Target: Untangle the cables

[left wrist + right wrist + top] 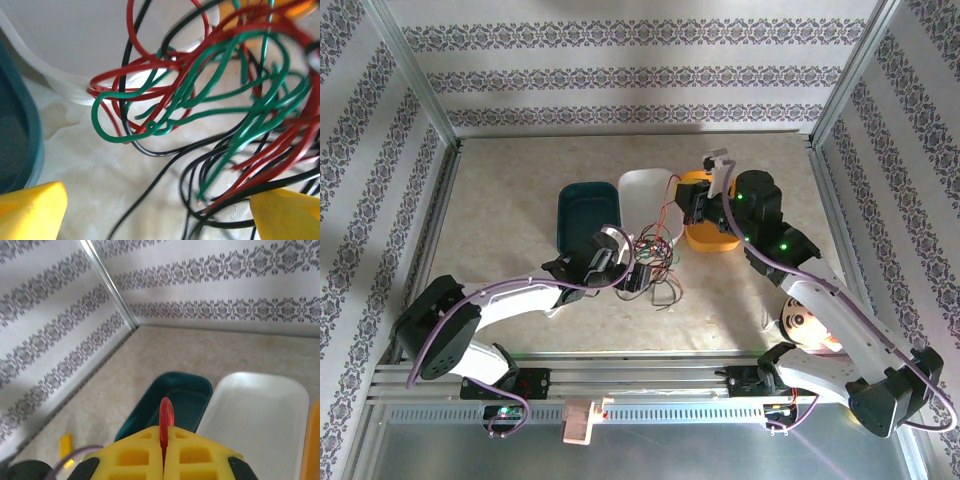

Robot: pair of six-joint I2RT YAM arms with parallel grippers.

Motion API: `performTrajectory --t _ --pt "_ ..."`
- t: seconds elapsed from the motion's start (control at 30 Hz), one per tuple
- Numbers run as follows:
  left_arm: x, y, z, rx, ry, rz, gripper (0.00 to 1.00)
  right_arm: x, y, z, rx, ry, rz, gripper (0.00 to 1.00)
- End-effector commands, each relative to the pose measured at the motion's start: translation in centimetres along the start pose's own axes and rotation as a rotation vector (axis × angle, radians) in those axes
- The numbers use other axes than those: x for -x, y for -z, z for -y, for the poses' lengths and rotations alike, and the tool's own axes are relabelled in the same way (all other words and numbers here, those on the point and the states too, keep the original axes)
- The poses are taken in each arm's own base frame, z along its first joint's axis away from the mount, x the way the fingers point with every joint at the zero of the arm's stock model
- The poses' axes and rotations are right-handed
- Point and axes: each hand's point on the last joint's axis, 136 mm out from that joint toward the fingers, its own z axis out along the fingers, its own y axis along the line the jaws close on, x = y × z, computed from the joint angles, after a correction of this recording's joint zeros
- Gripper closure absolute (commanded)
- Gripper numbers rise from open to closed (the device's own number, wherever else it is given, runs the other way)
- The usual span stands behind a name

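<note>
The cables (655, 262) lie in a red, green and black tangle on the table, just in front of the white tray (645, 200). My left gripper (635, 275) is low at the tangle's left side. In the left wrist view this gripper (160, 212) is open, its yellow fingers wide apart, with black cables (150, 195) on the table between them and green loops (107, 132) and red loops (135, 75) just beyond. My right gripper (698, 205) hovers over the orange tray (705, 235). This gripper (163, 432) is shut on a red cable (166, 415), whose loop sticks up between its fingers.
Three trays sit side by side: teal (588, 215), white and orange. The teal tray (180, 390) and white tray (255, 410) look empty from the right wrist. A round tan object (805, 330) lies by the right arm. Metal frame posts and patterned walls bound the table.
</note>
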Motion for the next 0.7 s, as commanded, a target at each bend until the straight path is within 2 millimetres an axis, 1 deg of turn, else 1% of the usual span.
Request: performTrajectory --t 0.0,0.1,0.2,0.33,0.47,0.53,0.63,0.67 --pt "0.7 -0.6 1.7 -0.048 -0.047 0.009 0.12 3.7 1.5 -2.4 0.094 -0.049 0.119 1.00" --pt "0.7 -0.9 2.2 -0.066 -0.062 0.002 0.18 3.6 1.7 -2.5 0.107 -0.077 0.122 1.00" --pt "0.8 -1.0 3.1 -0.092 -0.091 -0.002 0.18 3.3 1.9 -2.8 0.120 -0.081 0.117 1.00" --pt "0.7 -0.2 4.7 -0.151 -0.157 0.000 0.11 2.8 2.4 -2.8 0.109 -0.078 0.116 1.00" --pt "0.1 1.1 6.5 -0.210 -0.252 -0.013 0.05 2.0 3.2 -3.0 0.106 -0.085 0.104 1.00" --pt "0.0 1.5 7.2 -0.207 -0.303 -0.030 0.01 1.3 3.5 -3.3 0.122 -0.089 0.085 1.00" --pt "0.3 2.0 8.1 -0.158 -0.402 -0.013 0.01 0.3 4.1 -4.1 0.167 -0.102 0.041 1.00" --pt "0.6 2.0 8.0 -0.119 -0.432 -0.001 0.01 -0.1 4.3 -4.4 0.180 -0.110 0.026 1.00"
